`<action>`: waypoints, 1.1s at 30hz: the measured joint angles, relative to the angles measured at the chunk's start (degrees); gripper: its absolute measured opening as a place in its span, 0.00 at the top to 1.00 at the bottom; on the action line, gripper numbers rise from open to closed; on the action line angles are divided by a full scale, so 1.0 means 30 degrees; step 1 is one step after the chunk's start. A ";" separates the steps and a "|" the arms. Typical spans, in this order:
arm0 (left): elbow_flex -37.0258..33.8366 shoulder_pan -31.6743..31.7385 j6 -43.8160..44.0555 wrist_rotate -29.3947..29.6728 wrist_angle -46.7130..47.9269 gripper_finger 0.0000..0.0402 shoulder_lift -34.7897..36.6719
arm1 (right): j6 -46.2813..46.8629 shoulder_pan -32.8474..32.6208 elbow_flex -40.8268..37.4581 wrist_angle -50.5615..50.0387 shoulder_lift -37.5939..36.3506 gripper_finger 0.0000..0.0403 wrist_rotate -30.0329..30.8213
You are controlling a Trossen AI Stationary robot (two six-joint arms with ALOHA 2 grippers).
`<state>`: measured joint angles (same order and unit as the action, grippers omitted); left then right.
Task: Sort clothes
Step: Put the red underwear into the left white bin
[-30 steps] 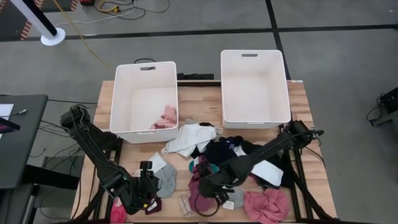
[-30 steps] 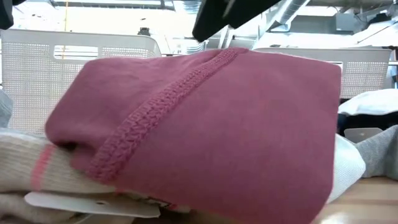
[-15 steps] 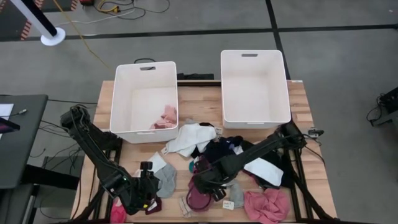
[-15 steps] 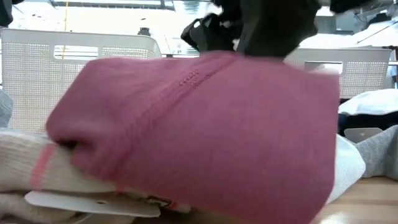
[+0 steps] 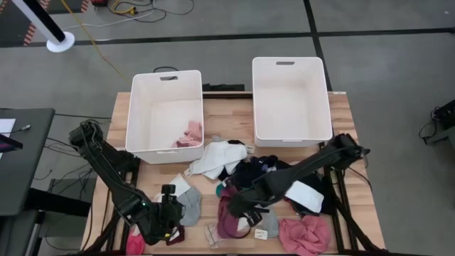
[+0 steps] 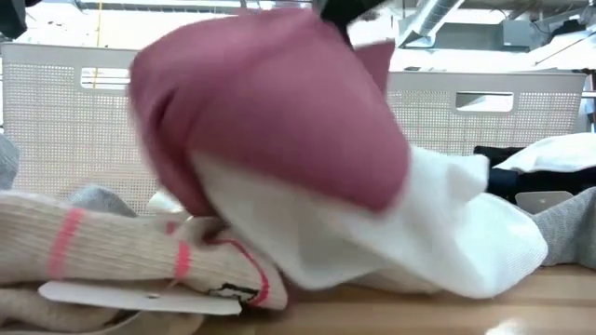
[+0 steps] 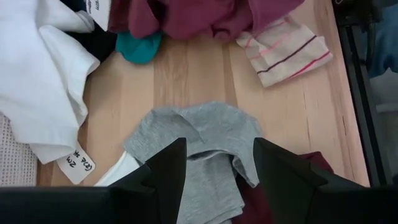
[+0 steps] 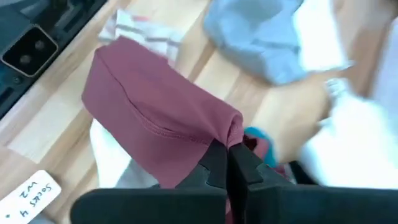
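Right claw (image 8: 227, 148): a second ago spread above the heap, now pressed together – pinching the maroon garment (image 8: 155, 115) and lifting its edge.
Maroon garment: partly raised off the table (image 5: 213, 124), near the front edge.
Left claw (image 7: 214, 168): spread, over a grey sock (image 7: 199, 140).
Meaning: 1 piece grasped – probably bound for a bin (image 5: 291, 92).

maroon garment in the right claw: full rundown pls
The maroon soft fabric garment looks like a knit with a stitched hem line across it. The right claw is shut on one bunched edge, so the garment hangs tilted, partly raised off the wooden table near its front edge. White fabric shows beneath it.
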<state>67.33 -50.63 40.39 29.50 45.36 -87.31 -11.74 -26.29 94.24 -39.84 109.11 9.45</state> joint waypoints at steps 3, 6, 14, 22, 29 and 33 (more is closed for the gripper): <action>0.0000 0.0189 -0.0475 0.0048 -0.0215 0.55 0.0000 | -0.0286 -0.0174 0.0000 0.0520 -0.1063 0.99 0.0461; 0.0000 0.0479 -0.1365 0.0826 -0.0859 0.55 0.0000 | -0.0620 -0.0066 0.0000 0.1140 -0.2137 0.99 0.0706; 0.0000 0.1270 -0.5133 0.7500 -0.3679 0.53 0.0000 | -0.2180 0.0712 0.0000 0.2568 -0.4887 1.00 0.0964; 0.0000 0.3050 -0.9445 0.9641 -0.9214 0.33 0.0522 | -0.3407 0.1783 0.0005 0.4353 -0.6894 1.00 0.0838; 0.0000 0.5296 -1.2382 0.7022 -1.4250 0.13 0.0787 | -0.4598 0.2239 0.0015 0.6080 -0.7434 1.00 0.0316; 0.0007 0.6832 -1.3193 0.6754 -1.5984 0.10 0.0787 | -0.5048 0.2318 0.0022 0.6603 -0.7395 1.00 -0.0179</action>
<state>67.35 -30.13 0.81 49.76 -2.59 -84.95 -26.88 -19.33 94.30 -20.04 86.92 8.91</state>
